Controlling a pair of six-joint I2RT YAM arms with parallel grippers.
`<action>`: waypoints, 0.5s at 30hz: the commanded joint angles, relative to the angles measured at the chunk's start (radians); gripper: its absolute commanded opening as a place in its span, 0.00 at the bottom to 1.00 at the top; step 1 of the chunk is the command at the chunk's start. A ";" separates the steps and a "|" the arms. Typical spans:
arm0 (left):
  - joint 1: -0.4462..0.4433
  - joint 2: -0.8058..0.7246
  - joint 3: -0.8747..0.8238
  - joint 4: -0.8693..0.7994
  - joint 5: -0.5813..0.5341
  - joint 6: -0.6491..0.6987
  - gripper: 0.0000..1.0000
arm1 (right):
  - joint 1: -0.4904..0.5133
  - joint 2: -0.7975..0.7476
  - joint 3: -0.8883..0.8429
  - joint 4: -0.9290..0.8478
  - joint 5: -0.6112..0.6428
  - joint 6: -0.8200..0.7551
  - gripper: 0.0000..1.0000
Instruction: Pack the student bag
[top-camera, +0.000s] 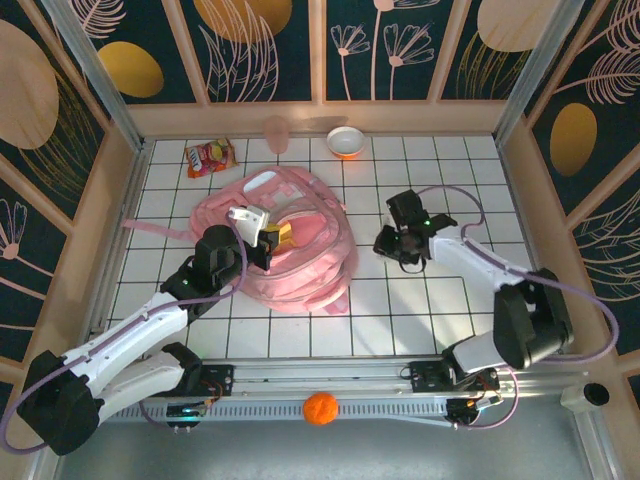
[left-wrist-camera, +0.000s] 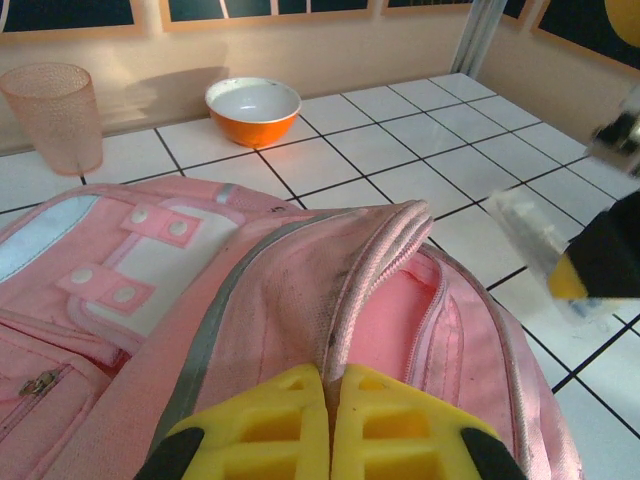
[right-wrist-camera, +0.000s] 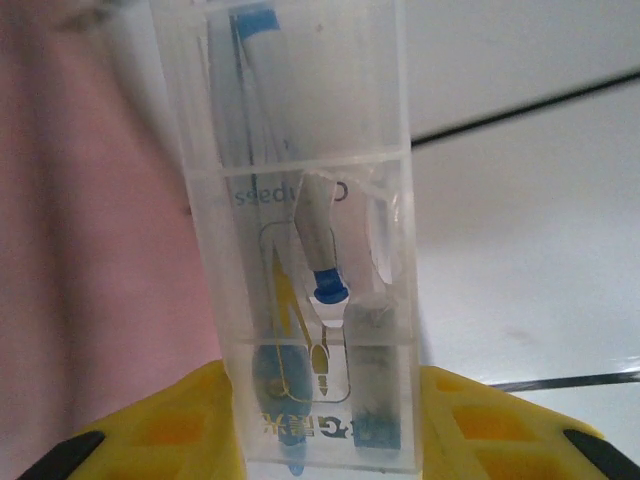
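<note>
Left fingers (left-wrist-camera: 260, 430) clench the pink fabric student bag (left-wrist-camera: 250, 290) at its rim. Right fingers (right-wrist-camera: 180, 420) grasp a clear plastic case (right-wrist-camera: 300, 250); its smooth walls may slip.

Mid-table (top-camera: 450, 180), student bag (top-camera: 300, 270). At its 11 o'clock, snack packet (top-camera: 211, 157); at 12, cup (top-camera: 277, 133); at 1, bowl (top-camera: 346, 142). At 3 o'clock, near, clear case (right-wrist-camera: 310, 250) between right gripper (right-wrist-camera: 320, 400) fingers. At 6 o'clock, well apart, ball (top-camera: 321, 408), off the table's near edge.

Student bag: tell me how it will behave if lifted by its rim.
Probably floppy: the student bag sags in folds where the left claw pinches its zip edge. Likely drags rather than slides, lying flat and wide. Unlikely to roll.
</note>
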 joint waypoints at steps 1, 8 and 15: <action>-0.002 -0.007 0.028 0.121 -0.004 -0.018 0.00 | 0.093 -0.086 0.052 0.013 -0.112 0.070 0.28; -0.002 0.001 0.039 0.124 -0.007 -0.020 0.00 | 0.298 -0.094 0.089 0.024 -0.301 0.157 0.28; -0.002 0.004 0.040 0.139 0.032 -0.022 0.00 | 0.333 0.010 0.132 0.090 -0.378 0.199 0.28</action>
